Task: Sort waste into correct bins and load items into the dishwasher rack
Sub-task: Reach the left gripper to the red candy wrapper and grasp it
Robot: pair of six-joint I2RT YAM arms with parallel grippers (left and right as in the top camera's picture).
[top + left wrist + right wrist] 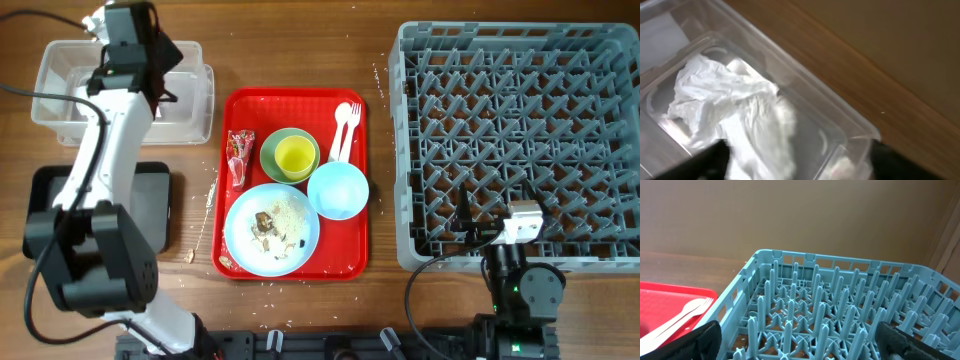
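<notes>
Crumpled white napkins (735, 100) lie inside the clear tub (60, 95). My left gripper (800, 167) hangs open and empty just above them, and in the overhead view it (158, 78) is over the tub's right part. The black tray (152, 205) sits below the tub. On the red tray lie the red-and-white wrapper (240, 155), the yellow cup (294, 155) inside the green bowl (272, 143), the light blue bowl (337, 190), the plate (240, 235) with brown scraps (266, 224), and the white spoon and fork (345, 125). My right gripper (800, 345) is open and empty over the front left of the grey rack (520, 140).
The red serving tray (350, 250) lies between the bins and the rack. Crumbs (192, 255) are scattered on the wooden table left of it. The left arm's links (95, 160) stretch over the black tray. The fork tip also shows in the right wrist view (687, 309).
</notes>
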